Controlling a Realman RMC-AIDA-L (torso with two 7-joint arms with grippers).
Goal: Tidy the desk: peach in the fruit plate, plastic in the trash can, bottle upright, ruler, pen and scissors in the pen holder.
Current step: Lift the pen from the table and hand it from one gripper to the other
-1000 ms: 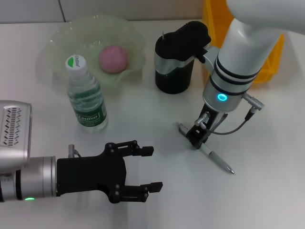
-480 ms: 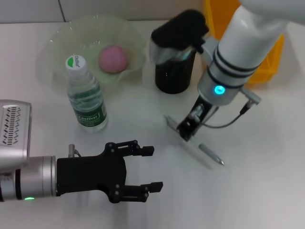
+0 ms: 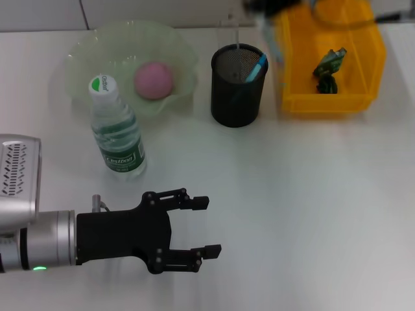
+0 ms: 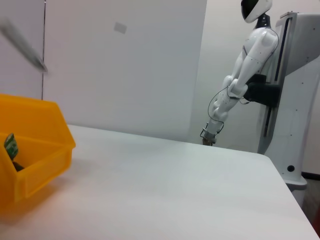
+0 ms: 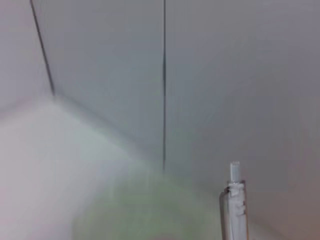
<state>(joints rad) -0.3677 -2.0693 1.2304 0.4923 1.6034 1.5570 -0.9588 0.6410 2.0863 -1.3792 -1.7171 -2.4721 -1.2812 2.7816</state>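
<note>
The clear pen (image 5: 234, 204) rises close before my right wrist camera, held by my right gripper. In the head view that arm is only a dark blur (image 3: 269, 8) at the top edge, above the black mesh pen holder (image 3: 237, 97). A blue handle (image 3: 257, 67) and a thin upright strip (image 3: 237, 49) stand in the holder. The pink peach (image 3: 154, 80) lies in the green fruit plate (image 3: 78, 58). In front of the plate, the bottle (image 3: 117, 133) stands upright. The yellow trash can (image 3: 305, 103) holds crumpled green plastic (image 3: 328, 65). My left gripper (image 3: 206, 227) hovers open near the front edge.
The yellow bin (image 4: 30, 150) also shows in the left wrist view, with a grey streak (image 4: 22, 44) above it. Beyond the table's far edge stands another white robot (image 4: 240, 80).
My right arm has lifted the pen off the table and swung up and back, almost out of the head view. The pen holder is uncovered. The left arm has not moved.
</note>
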